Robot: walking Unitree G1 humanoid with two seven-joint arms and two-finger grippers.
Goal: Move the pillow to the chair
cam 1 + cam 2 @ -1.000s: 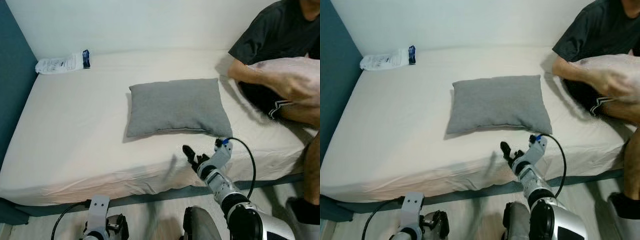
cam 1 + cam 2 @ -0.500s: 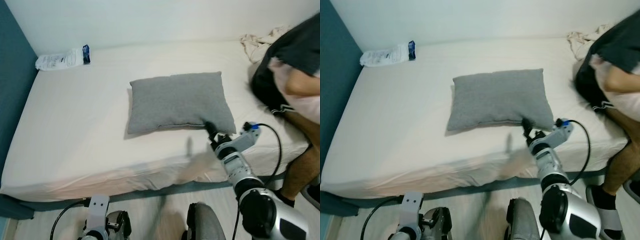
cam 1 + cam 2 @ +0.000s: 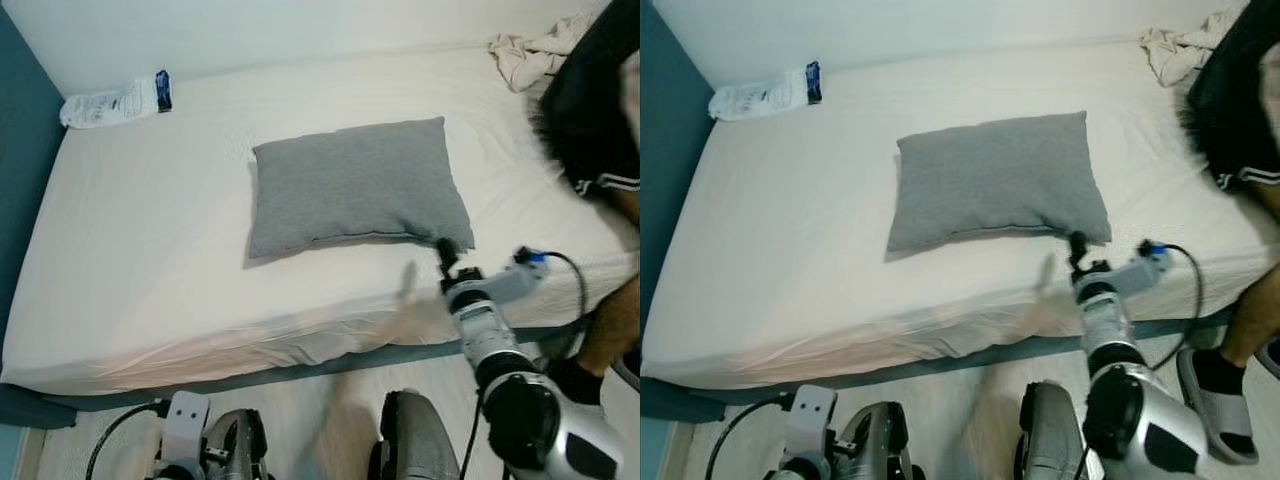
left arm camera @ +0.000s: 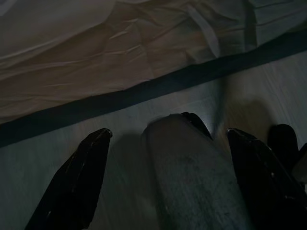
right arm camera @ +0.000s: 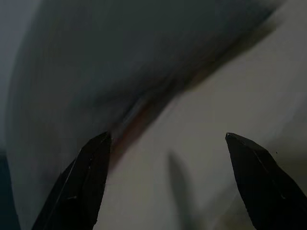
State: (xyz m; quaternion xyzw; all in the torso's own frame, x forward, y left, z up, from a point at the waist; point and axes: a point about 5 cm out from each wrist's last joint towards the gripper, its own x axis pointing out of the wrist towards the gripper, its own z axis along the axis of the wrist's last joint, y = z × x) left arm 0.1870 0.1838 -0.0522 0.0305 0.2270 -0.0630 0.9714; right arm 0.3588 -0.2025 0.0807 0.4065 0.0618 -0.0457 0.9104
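Note:
A grey pillow (image 3: 355,183) lies flat in the middle of the cream mattress (image 3: 150,240). My right gripper (image 3: 447,255) reaches over the bed's front edge, its tips just at the pillow's near right corner. The right wrist view shows its fingers (image 5: 86,182) spread wide open, with the blurred grey pillow (image 5: 110,67) close ahead and the sheet beneath. My left arm (image 3: 185,430) hangs low by the floor; its gripper (image 4: 168,182) is open above the floor and my own leg.
A person in a dark shirt (image 3: 600,110) sits on the bed's right end, legs over the edge. A white packet (image 3: 110,100) lies at the far left corner, crumpled cloth (image 3: 535,55) at the far right. A teal wall (image 3: 20,200) borders the left side.
My right gripper has swung right and forward from the bed's front edge to the pillow's near right corner. The person has shifted further right, and the view has moved slightly.

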